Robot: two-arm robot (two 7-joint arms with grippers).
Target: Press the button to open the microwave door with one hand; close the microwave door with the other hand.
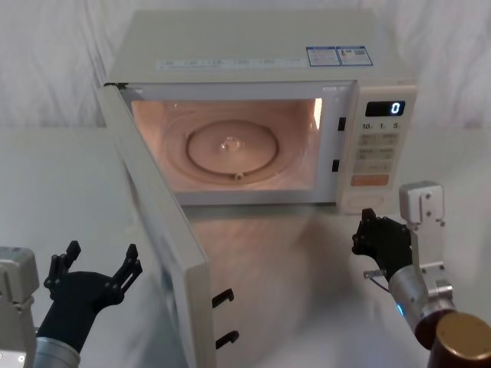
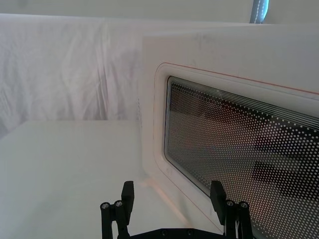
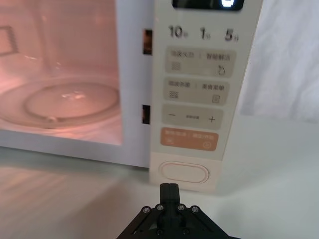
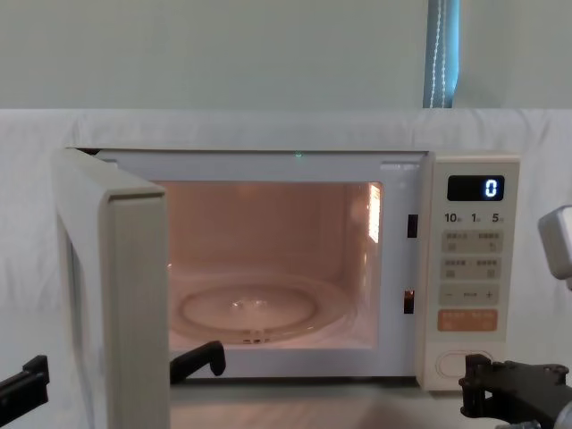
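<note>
The microwave door (image 1: pixel 165 222) stands wide open, swung out toward me on its left hinge, and its free edge with two black latch hooks (image 1: pixel 224 316) points at my body. The lit cavity with the glass turntable (image 1: pixel 230 149) is open to view. My left gripper (image 1: pixel 96 268) hovers just beside the outer face of the door, fingers spread wide, with bare worktop (image 1: pixel 46 192) to its left. My right gripper (image 1: pixel 367 230) has its fingers pressed together and sits just in front of the button (image 3: pixel 183 173), not touching it.
</note>
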